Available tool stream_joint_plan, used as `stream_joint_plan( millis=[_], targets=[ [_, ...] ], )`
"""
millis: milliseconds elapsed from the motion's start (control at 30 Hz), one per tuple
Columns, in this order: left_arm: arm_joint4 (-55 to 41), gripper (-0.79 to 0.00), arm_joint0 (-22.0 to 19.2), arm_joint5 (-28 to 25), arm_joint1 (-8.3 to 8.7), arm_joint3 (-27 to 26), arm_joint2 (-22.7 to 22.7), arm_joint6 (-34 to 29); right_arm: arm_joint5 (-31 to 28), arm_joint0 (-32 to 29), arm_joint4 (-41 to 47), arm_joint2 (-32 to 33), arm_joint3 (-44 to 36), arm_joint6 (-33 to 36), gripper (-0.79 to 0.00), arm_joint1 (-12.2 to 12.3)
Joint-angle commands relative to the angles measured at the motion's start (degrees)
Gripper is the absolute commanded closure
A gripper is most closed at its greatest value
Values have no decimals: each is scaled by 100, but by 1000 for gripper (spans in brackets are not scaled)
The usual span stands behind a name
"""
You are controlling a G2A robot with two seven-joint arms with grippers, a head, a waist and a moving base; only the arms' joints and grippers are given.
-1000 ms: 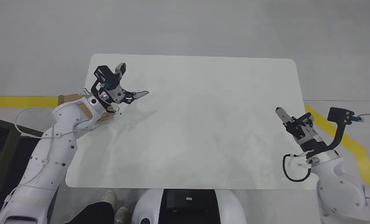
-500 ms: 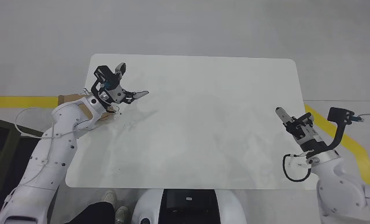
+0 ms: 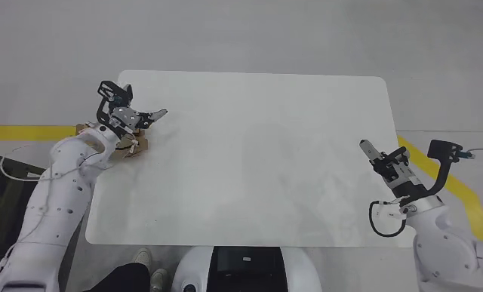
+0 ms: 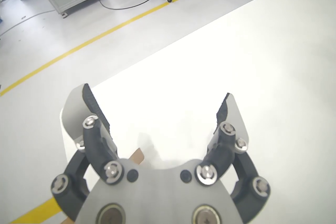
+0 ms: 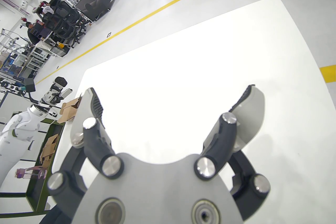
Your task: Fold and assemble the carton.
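Above the white table (image 3: 264, 156), yellow floor line (image 3: 30, 131) behind, left gripper (image 4: 157, 99) and right gripper (image 5: 170, 93) show fingers spread.

- Carton (image 3: 136, 146): brown cardboard, seemingly plain, though little of it shows.
- Table (image 3: 264, 156): plain white.
- Floor (image 3: 226, 28): pale grey, crossed by a yellow line (image 3: 30, 131).
- Left gripper (image 4: 157, 96) and right gripper (image 5: 170, 93): silver and black, with black ribbing on the inner faces.

Top view: high overhead, looking straight down on the whole white table (image 3: 264, 156).
Left wrist view: close behind the left gripper (image 4: 157, 90), high over the table's corner, facing outward to the floor (image 4: 78, 25).
Right wrist view: close behind the right gripper (image 5: 171, 88), facing across the table.
All three share the table.
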Motion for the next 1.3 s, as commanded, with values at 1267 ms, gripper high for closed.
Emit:
stream_joint_plan(
  millis=[1267],
  targets=[
    [-2974,-785,46,233,178,832,-1767,-1761,0,0,0,0,0,0,-785,0]
  ],
)
